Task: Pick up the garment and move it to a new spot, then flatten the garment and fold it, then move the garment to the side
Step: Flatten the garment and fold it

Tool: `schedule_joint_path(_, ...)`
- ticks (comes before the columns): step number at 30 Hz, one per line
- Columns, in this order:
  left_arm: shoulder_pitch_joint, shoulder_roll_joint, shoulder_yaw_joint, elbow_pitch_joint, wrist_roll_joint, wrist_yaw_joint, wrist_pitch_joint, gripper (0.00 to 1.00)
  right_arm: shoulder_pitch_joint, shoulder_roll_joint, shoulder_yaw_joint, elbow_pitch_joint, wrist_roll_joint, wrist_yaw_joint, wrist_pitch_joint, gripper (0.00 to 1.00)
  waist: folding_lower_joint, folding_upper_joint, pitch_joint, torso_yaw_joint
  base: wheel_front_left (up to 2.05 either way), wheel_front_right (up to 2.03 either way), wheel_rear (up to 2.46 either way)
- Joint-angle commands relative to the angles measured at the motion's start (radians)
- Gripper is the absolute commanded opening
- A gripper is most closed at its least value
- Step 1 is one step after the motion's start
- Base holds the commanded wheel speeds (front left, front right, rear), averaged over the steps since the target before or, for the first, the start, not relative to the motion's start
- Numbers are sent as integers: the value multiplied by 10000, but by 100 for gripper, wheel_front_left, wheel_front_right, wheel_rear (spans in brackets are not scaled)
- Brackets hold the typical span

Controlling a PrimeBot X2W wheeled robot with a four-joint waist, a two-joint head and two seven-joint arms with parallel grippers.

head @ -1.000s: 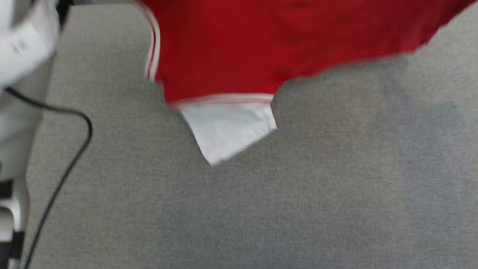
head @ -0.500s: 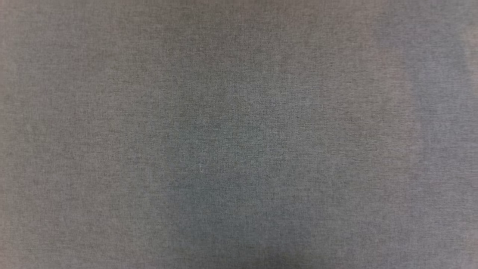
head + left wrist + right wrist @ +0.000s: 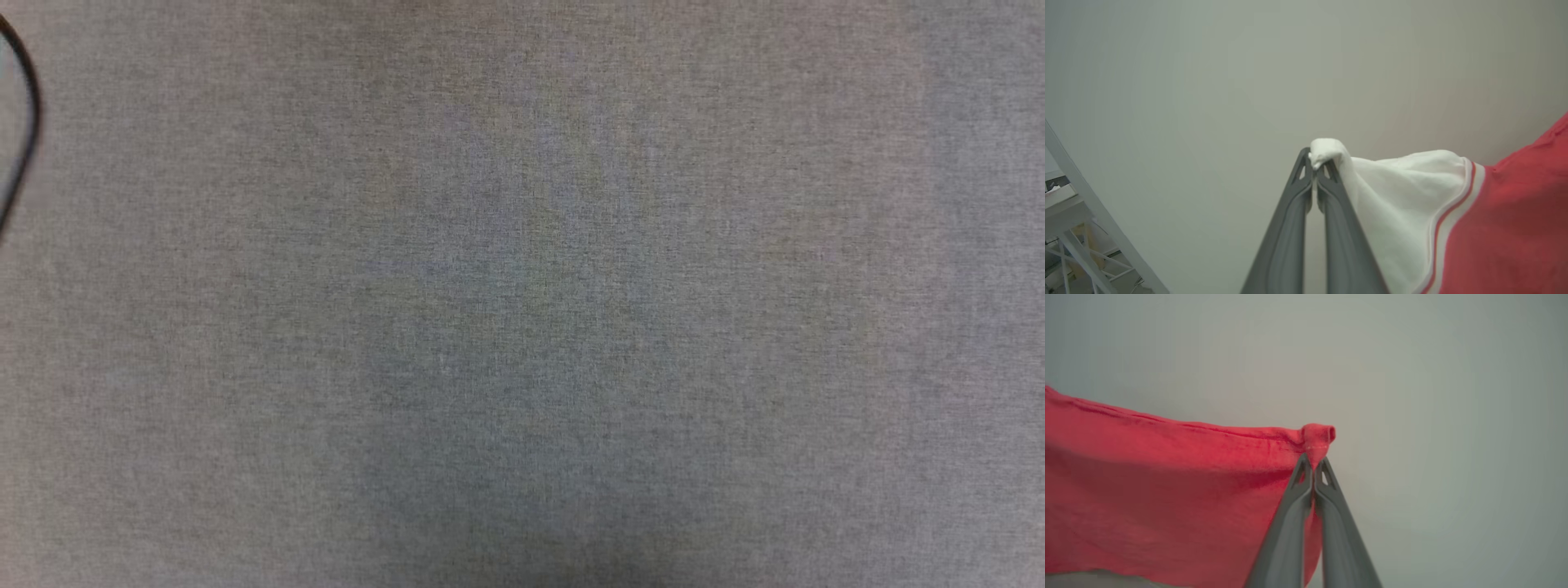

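In the left wrist view my left gripper (image 3: 1315, 163) is shut on the tip of the garment's white sleeve (image 3: 1396, 204), with striped trim and red body (image 3: 1515, 228) stretching off to the right. In the right wrist view my right gripper (image 3: 1313, 465) is shut on a bunched red corner of the garment (image 3: 1167, 490), whose cloth hangs spread to the left. Both pinches are held up in the air against a pale wall. The letters and number are hidden.
The head view looks down on a grey fabric surface (image 3: 522, 294), with a black cable (image 3: 24, 131) curving in at the upper left edge. A white metal frame (image 3: 1090, 220) stands at the lower left of the left wrist view.
A second ago the red garment with its white sleeve hung at the top of the head view; it has since left that view, and the black cable has come back at the left edge.
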Motion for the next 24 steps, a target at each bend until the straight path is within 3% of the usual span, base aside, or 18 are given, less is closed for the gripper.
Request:
schedule_joint_path(1,474,46,-42,54,-43,-5,-157,0,473,40,153,58,157,-7,-205,0,-1,0,-171,-29,0,0,0)
schedule_joint_path(8,3134,277,-191,-221,-208,196,-478,0,2614,216,980,257,840,-7,-960,0,-1,0,-1103,-269,0,0,0)
schedule_joint_path(12,5205,415,-84,-893,-447,563,-529,0,4049,239,1546,269,1207,-7,-1363,0,-1,0,-1856,-346,0,0,0)
schedule_joint_path(24,11242,323,-418,-2935,-977,1473,-541,0,8362,-361,3175,-551,2376,-7,-1812,0,-1,0,-4078,-109,0,0,0)
